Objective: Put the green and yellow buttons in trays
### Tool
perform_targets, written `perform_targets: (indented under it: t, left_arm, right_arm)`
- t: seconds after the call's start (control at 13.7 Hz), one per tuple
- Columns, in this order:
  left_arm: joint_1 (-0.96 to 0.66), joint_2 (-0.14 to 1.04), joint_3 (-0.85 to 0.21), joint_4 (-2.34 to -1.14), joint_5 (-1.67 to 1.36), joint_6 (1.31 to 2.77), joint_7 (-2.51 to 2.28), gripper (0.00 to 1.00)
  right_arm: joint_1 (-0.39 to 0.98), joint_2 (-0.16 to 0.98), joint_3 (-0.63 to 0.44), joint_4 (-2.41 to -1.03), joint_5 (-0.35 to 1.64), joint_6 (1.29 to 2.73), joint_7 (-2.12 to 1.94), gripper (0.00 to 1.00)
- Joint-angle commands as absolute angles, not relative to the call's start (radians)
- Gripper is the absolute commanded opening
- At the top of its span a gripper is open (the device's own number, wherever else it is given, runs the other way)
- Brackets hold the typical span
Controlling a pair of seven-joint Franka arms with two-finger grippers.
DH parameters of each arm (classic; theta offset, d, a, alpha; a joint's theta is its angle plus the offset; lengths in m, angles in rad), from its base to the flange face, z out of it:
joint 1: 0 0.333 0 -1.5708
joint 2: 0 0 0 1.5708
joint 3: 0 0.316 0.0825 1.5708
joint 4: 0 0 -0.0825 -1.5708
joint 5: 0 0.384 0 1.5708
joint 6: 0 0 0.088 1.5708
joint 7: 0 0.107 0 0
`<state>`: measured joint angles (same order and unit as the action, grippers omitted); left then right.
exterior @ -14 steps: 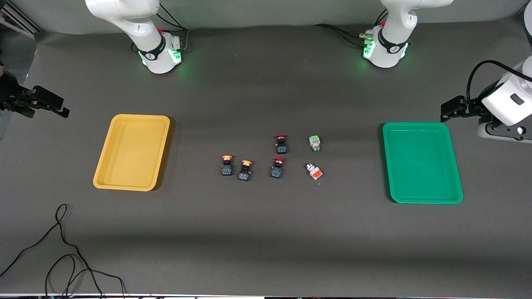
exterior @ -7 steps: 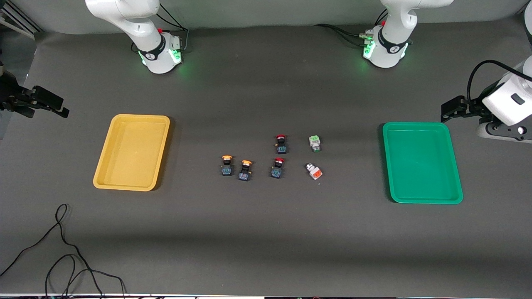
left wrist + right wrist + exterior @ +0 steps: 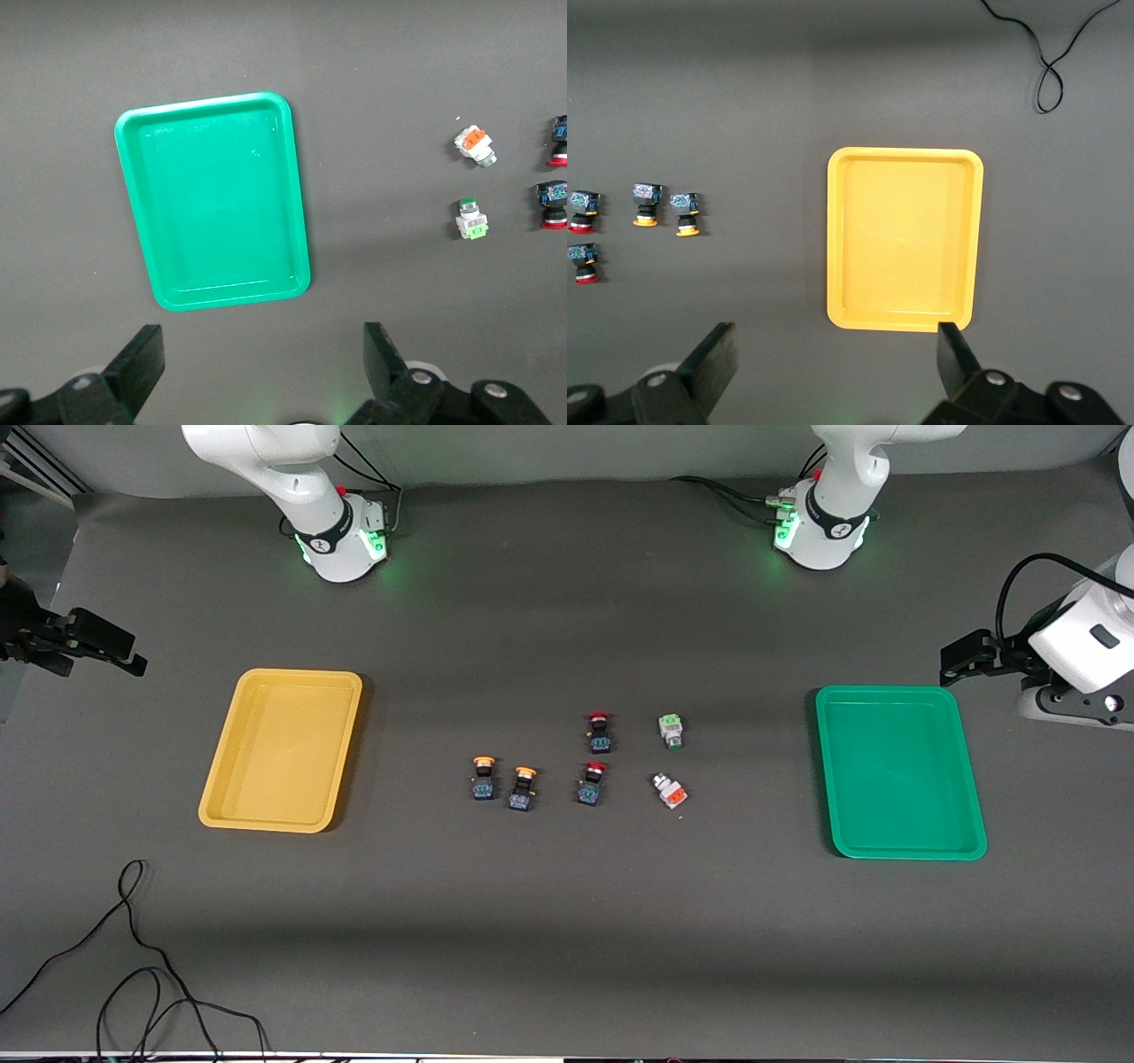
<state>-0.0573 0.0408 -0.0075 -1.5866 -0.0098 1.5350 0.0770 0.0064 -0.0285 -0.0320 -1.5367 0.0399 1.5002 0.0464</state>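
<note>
Round-cornered glossy plastic trays (image 3: 282,749) lie empty; left gripper (image 3: 261,365) and right gripper (image 3: 837,362) spread wide.

Both arms are held waiting; the left hand (image 3: 261,367) and right hand (image 3: 837,363) are spread wide.

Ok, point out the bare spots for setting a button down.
Both the yellow tray and the green tray hold nothing. Bare mat lies between each tray and the buttons. It is crowded mid-table: yellow-capped buttons, red-capped buttons, whitish blocks.
</note>
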Motion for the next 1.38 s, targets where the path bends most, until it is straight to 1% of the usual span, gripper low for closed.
perform_targets:
  t: [0.0,0.22,0.29,0.51,0.58,0.73,0.95,1.09,1.31]
  left_arm:
    - [-0.077,0.029,-0.017,-1.598,-0.011,1.534,0.034,1.0]
    - [-0.141,0.011,-0.02,-1.652,-0.012,1.551,-0.09,1.0]
    - [-0.176,-0.003,-0.02,-1.692,-0.014,1.577,-0.139,1.0]
    - [-0.325,-0.106,-0.02,-1.889,-0.029,1.73,-0.354,1.0]
    - [-0.38,-0.121,-0.021,-1.934,-0.031,1.771,-0.429,1.0]
    - [-0.493,-0.115,-0.026,-1.983,-0.029,1.843,-0.578,1.0]
    - [-0.615,-0.112,-0.026,-2.04,-0.029,1.946,-0.71,1.0]
    - [-0.658,-0.097,-0.026,-2.051,-0.031,1.979,-0.765,1.0]
    - [-0.661,-0.036,-0.026,-2.062,-0.029,2.025,-0.77,1.0]
  right_arm:
    - [0.002,-0.031,-0.034,-1.529,0.06,1.499,0.058,1.0]
    - [0.002,-0.031,-0.034,-1.529,0.06,1.499,0.058,1.0]
    - [0.002,-0.031,-0.034,-1.528,0.06,1.499,0.058,1.0]
    - [0.002,-0.031,-0.034,-1.529,0.06,1.499,0.058,1.0]
    - [0.002,-0.031,-0.034,-1.529,0.06,1.497,0.058,1.0]
    - [0.002,-0.031,-0.034,-1.529,0.06,1.496,0.058,1.0]
    - [0.002,-0.031,-0.034,-1.529,0.06,1.491,0.058,1.0]
    - [0.002,-0.031,-0.034,-1.532,0.06,1.486,0.058,1.0]
    - [0.002,-0.029,-0.034,-1.534,0.06,1.479,0.058,1.0]
